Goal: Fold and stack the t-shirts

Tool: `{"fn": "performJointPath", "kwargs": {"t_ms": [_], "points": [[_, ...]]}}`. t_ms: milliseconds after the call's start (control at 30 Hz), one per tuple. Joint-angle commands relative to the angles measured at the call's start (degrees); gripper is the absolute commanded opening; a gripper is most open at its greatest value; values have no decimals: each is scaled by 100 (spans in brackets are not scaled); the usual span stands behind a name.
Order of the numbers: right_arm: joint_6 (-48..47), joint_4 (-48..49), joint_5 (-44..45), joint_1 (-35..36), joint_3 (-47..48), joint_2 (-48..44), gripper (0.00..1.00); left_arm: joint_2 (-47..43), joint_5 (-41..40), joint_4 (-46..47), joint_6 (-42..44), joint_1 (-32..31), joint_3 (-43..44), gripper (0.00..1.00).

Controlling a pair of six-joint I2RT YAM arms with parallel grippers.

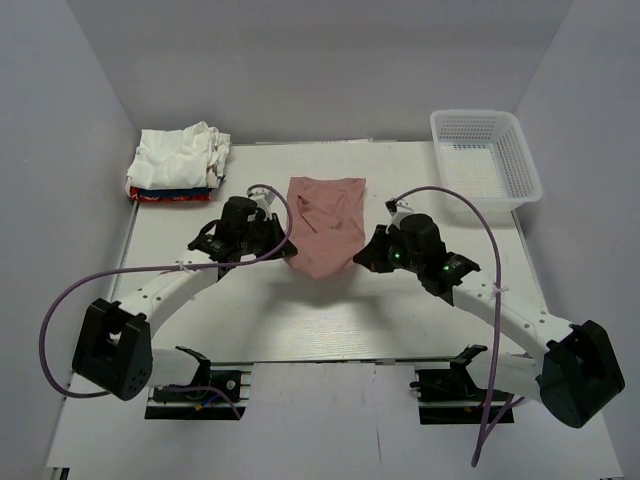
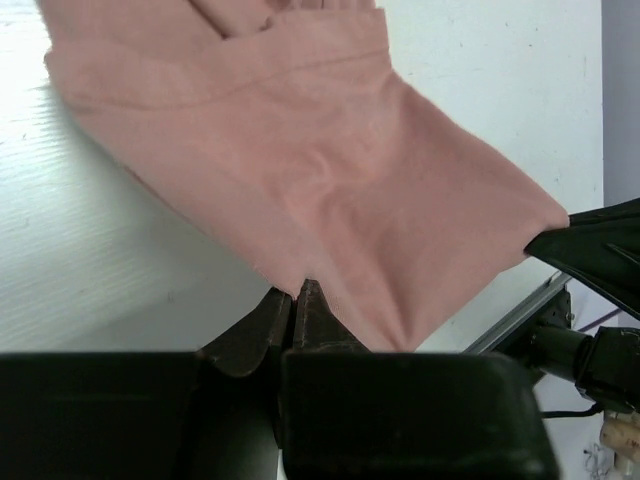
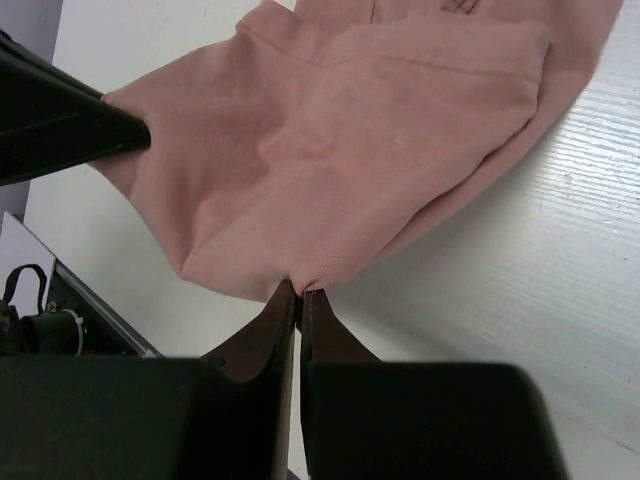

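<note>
The dusty-pink t-shirt [image 1: 327, 225] hangs from both my grippers over the table's middle, print hidden. My left gripper [image 1: 288, 247] is shut on its near left corner. My right gripper [image 1: 362, 254] is shut on its near right corner. Both hold the near end lifted off the table. In the left wrist view the pink cloth [image 2: 310, 170] fans out from my shut gripper [image 2: 297, 292]. In the right wrist view the cloth [image 3: 350, 150] is pinched in my gripper [image 3: 300, 292]. A pile of white shirts [image 1: 182, 160] sits on a red one [image 1: 160, 195] at the back left.
A white plastic lattice basket [image 1: 487, 158] stands at the back right corner. The white walls [image 1: 90, 150] close in the table on the left, back and right. The arm bases and purple cables [image 1: 60, 300] are at the near edge.
</note>
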Motion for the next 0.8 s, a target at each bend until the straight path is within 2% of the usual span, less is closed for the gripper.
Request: {"fn": "performJointPath", "kwargs": {"t_ms": [0, 67, 233, 467, 767], "points": [[-26, -410, -60, 18, 463, -68, 0, 112, 335, -116, 145, -17, 394, 0], [62, -480, 123, 9, 762, 11, 0, 314, 257, -204, 93, 35, 745, 0], [247, -683, 1027, -78, 1333, 318, 0, 639, 47, 236, 92, 88, 1307, 0], [264, -981, 1679, -350, 2439, 1013, 0, 1615, -516, -352, 285, 193, 2635, 0], [27, -1017, 1488, -860, 3443, 2137, 0, 2819, -772, -635, 347, 536, 3963, 0]]}}
